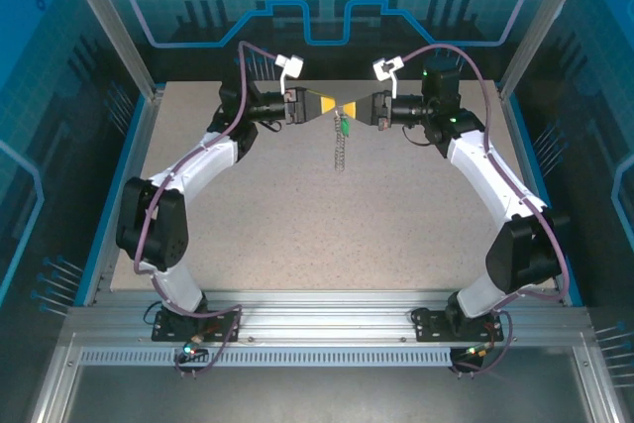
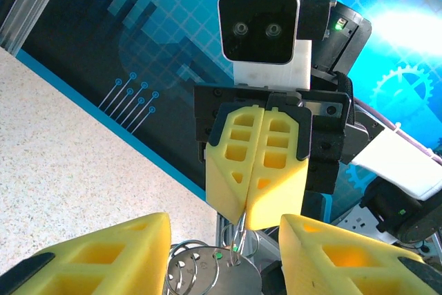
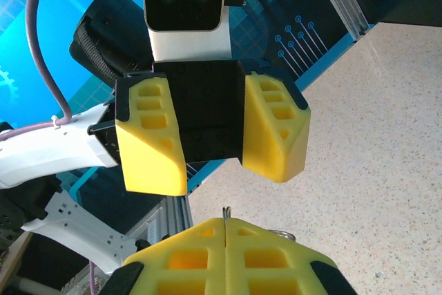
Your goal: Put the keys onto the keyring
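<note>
Could easily drop the keyring (image 1: 343, 123): pinched by a mere sliver of wire at the very tip of the clenched right gripper (image 2: 244, 217), hanging in mid-air at upper centre of the top view, well above the table (image 1: 297, 235). Could be tugged loose by any sideways pull from the left gripper (image 3: 217, 170), facing tip to tip with jaws apart and loops lying between its fingers (image 2: 103, 253) at the bottom edge of the left wrist view; touching them or not, cannot tell. If closed off-centre, would probably twist or swing the bundle instead of catching one loop, or knock the two grippers together. Might also tangle with the chain (image 1: 341, 154), dangling straight down below the grippers and free to sway.

Looks small and fiddly up close: thin silvery rings (image 2: 197, 267) overlapping, a dull metal disc (image 2: 238, 282) beside them, all crowded together. Carries the key (image 1: 347, 131) just under the pinch, a tiny green speck; threaded on properly or merely caught, impossible to tell. Likely light, slippery and prone to spinning.
</note>
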`<action>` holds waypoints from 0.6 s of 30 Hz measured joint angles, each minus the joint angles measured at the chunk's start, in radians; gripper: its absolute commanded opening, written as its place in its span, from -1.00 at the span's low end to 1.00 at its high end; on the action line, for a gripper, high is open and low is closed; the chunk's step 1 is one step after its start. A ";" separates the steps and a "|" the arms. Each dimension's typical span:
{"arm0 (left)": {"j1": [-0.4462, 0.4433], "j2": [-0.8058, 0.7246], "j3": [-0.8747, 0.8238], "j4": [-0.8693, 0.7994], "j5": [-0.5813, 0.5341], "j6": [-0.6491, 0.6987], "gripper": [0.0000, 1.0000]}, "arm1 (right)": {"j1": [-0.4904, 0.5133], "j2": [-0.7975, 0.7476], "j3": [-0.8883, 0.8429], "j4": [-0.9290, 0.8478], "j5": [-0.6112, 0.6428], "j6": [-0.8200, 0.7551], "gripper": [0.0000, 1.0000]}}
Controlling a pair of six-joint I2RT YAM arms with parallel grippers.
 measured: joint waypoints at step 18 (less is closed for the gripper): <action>-0.032 0.014 0.019 -0.020 0.014 0.009 -0.38 | 0.000 0.003 0.000 0.000 0.000 0.000 -1.00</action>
